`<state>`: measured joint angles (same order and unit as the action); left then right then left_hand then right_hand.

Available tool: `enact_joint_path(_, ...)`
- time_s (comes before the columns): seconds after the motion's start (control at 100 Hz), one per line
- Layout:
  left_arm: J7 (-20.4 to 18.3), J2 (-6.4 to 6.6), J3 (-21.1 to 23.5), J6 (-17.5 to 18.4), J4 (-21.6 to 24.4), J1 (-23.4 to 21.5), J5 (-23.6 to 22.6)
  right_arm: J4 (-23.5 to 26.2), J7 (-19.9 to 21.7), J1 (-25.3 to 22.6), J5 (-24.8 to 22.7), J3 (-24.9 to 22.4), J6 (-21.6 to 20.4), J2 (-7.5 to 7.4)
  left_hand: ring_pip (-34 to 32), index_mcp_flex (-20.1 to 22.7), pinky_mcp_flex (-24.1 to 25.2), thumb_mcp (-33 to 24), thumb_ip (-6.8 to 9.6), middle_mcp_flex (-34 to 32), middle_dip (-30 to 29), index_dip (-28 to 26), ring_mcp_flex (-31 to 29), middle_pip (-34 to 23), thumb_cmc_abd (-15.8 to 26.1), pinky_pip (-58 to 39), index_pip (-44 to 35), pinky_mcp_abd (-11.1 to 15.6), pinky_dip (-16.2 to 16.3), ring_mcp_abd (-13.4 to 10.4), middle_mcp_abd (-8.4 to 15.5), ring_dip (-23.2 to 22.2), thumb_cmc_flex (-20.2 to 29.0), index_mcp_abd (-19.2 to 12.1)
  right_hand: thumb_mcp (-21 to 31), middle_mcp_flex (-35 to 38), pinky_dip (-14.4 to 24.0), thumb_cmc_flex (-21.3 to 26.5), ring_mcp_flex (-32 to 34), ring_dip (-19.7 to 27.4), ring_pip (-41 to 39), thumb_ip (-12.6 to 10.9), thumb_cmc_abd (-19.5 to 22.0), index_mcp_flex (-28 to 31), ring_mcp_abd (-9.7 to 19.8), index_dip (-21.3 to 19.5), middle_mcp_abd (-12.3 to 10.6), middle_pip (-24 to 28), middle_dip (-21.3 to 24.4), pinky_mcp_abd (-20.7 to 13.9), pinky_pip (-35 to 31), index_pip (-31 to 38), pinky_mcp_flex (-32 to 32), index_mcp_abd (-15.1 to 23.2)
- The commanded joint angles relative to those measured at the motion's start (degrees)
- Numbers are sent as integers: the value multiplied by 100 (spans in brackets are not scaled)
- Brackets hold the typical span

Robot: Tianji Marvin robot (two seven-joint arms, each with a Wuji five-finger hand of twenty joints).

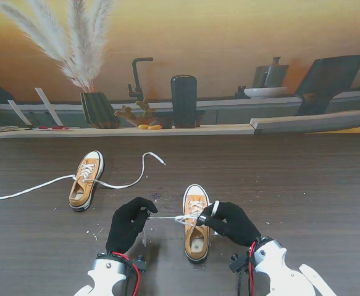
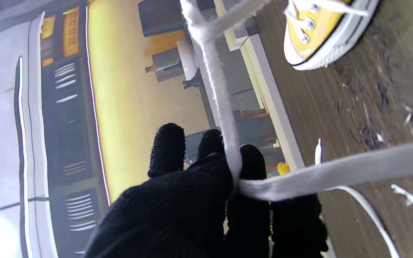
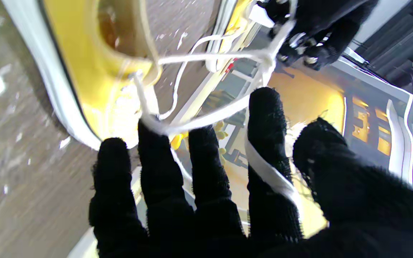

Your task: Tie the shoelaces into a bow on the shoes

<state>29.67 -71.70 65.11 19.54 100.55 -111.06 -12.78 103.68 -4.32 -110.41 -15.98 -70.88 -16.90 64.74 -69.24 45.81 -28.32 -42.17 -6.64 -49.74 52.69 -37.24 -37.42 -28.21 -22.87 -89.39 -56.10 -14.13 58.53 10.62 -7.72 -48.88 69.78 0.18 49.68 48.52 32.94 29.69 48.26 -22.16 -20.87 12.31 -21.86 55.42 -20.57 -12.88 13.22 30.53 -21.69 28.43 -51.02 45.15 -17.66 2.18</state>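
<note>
partly hidden by the right robot hand, the lace (image 1: 167, 217) knot blurs.

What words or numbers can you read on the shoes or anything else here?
None can be read.
The nearer shoe and the farther shoe: no word or logo shows.
The dark upright block on the back shelf: no readable print.
The black gloves on the left hand and right hand: plain.

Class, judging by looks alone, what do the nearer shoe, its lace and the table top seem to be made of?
Nearer shoe: seemingly yellow canvas, matte and woven-looking, with a white, probably rubber, toe cap and sole rim. Lace: flat white woven fabric, limp where slack. Table: dark wood-grain surface, possibly laminate; streaked grain, slight sheen.
</note>
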Motion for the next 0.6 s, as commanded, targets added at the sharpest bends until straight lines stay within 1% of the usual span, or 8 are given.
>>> enact_joint_path(0.0,-53,25,69,21,28,-20,-48,-87,-137,53,-256,-11,-75,27,-320,-6,-164,45,208,-273,143,-50,-149,-468,144,-295,30,653,84,-232,172,-129,107,-334,-17,270,226,-176,376,-280,-412,52,122,196,-96,-217,-36,333,-272,167,-467,-79,-254,8)
enact_joint_path(0.09,10,57,146,8,19,-28,-391,-203,-483,95,-725,-7,-185,56,-412,26,-275,2,219,-312,207,-97,-194,-553,129,-402,-39,700,0,-263,168,-134,99,-321,124,849,731,-253,946,-756,-1544,1,59,386,-131,-393,-47,1068,-870,399,-1573,-93,-852,-126)
enact_joint_path(0.19,9,104,217,-42,-17,-22,-694,-324,-842,140,-1015,12,-285,103,-532,16,-413,-60,221,-337,433,-211,-227,-748,111,-521,-182,775,-142,-333,135,-180,95,-307,450,1632,1046,-248,1516,-954,-2504,-118,-141,728,-213,-538,-168,1406,-1150,633,-2416,-58,-1549,-558)
enact_joint_path(0.35,-151,178,289,-181,-33,-57,-915,-496,-1394,170,-1475,-1,-384,165,-844,-72,-564,-154,271,-363,978,-579,-226,-1190,172,-750,-606,821,-296,-577,203,-340,76,-351,770,2197,911,-186,1995,-783,-2633,-134,-441,1030,-226,-618,-182,1178,-1135,794,-2639,10,-2058,-845)
enact_joint_path(0.37,-156,190,298,-212,-37,-65,-981,-523,-1482,175,-1550,-1,-392,173,-877,-101,-577,-144,266,-359,1065,-657,-224,-1240,162,-778,-689,842,-300,-628,96,-381,91,-372,803,2248,899,-174,2059,-775,-2643,-133,-479,1061,-237,-625,-159,1166,-1134,827,-2665,31,-2135,-871)
enact_joint_path(0.41,-161,213,322,-270,-46,-86,-1124,-579,-1638,182,-1707,-7,-403,184,-914,-164,-587,-128,287,-343,1205,-790,-210,-1330,202,-806,-817,869,-305,-699,128,-461,94,-413,857,2356,887,-178,2219,-775,-2697,-135,-518,1117,-222,-639,-138,1168,-1142,863,-2742,70,-2309,-898)
enact_joint_path(0.48,-103,235,365,-367,-70,-121,-1362,-687,-1926,195,-1894,-10,-425,212,-953,-229,-599,-103,324,-328,1344,-943,-208,-1457,272,-835,-932,898,-306,-784,217,-570,85,-462,1006,2527,834,-121,2491,-778,-2810,-156,-603,1201,-235,-681,26,1180,-1166,963,-2873,143,-2644,-1081)
enact_joint_path(0.59,54,237,456,-447,-91,-186,-1561,-786,-2265,174,-2037,-31,-405,256,-954,-273,-618,-72,346,-296,1392,-982,-192,-1498,311,-857,-915,930,-304,-836,234,-619,83,-481,1102,2594,805,33,2512,-914,-3154,-139,-650,1225,-272,-720,223,1246,-1239,1118,-2966,224,-2891,-1322)
